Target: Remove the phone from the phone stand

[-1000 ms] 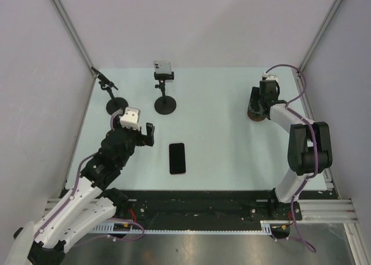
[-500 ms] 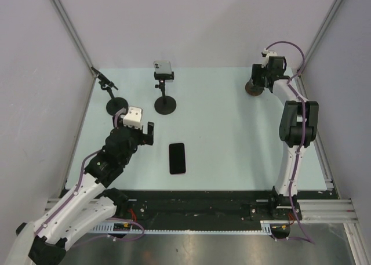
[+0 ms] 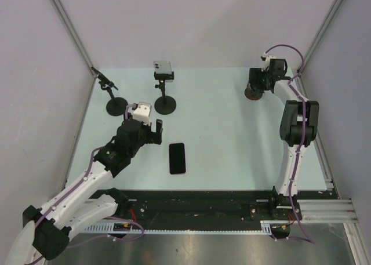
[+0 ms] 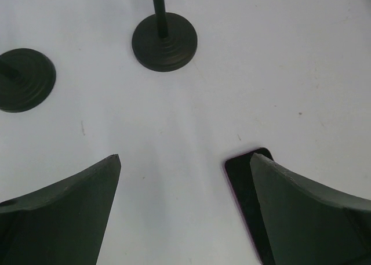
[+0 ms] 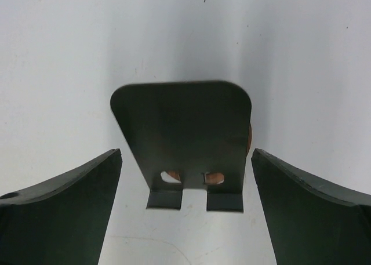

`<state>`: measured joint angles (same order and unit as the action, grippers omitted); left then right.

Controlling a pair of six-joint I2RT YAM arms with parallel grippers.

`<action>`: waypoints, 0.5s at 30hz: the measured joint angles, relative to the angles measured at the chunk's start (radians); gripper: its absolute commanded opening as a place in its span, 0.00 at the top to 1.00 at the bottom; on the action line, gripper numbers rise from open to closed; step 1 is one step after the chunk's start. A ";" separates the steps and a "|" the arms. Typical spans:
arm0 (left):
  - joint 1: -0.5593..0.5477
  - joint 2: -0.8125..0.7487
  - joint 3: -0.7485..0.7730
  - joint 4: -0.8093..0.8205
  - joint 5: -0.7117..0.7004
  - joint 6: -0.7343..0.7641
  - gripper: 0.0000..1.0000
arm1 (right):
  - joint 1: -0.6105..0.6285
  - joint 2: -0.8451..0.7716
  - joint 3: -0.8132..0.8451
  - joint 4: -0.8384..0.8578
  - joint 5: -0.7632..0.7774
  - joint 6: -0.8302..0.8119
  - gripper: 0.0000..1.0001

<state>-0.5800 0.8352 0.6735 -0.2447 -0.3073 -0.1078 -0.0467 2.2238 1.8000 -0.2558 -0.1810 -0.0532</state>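
Observation:
A dark phone (image 3: pixel 177 158) lies flat on the table in the near middle. In the left wrist view its corner (image 4: pixel 244 189) shows beside my right finger. The phone stand (image 3: pixel 253 93), a dark tilted plate on a brown base, stands at the far right with nothing on it. In the right wrist view the plate (image 5: pixel 182 126) and its two front lips sit between my fingers. My right gripper (image 3: pixel 253 86) (image 5: pixel 186 152) is open around the stand, not touching it. My left gripper (image 3: pixel 155 131) (image 4: pixel 185 156) is open and empty, just left of the phone.
A black pole stand (image 3: pixel 165 104) carrying a small white device (image 3: pixel 163 66) stands at the far middle; its round base (image 4: pixel 164 42) shows in the left wrist view. A second black stand (image 3: pixel 116 105) (image 4: pixel 23 79) is to its left. Walls enclose the table.
My left gripper has moved down and slightly right, closer to the phone. My right gripper moved toward the far edge of the table, and the stand was shifted there with it.

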 measured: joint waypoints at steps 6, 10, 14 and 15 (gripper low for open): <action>0.000 0.122 0.060 -0.003 0.045 -0.105 0.00 | 0.018 -0.141 -0.106 -0.019 0.061 0.002 0.00; 0.008 0.249 0.080 -0.005 0.102 -0.174 0.00 | 0.049 -0.327 -0.224 -0.014 0.178 0.038 0.00; 0.028 0.362 0.096 -0.006 0.179 -0.232 0.00 | 0.111 -0.534 -0.331 0.003 0.286 0.113 0.00; 0.034 0.392 0.102 -0.006 0.198 -0.246 0.00 | 0.130 -0.577 -0.350 0.005 0.312 0.129 0.00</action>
<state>-0.5457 1.2274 0.7757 -0.2512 -0.1093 -0.3534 0.0834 1.6466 1.4498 -0.2504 0.1307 0.0757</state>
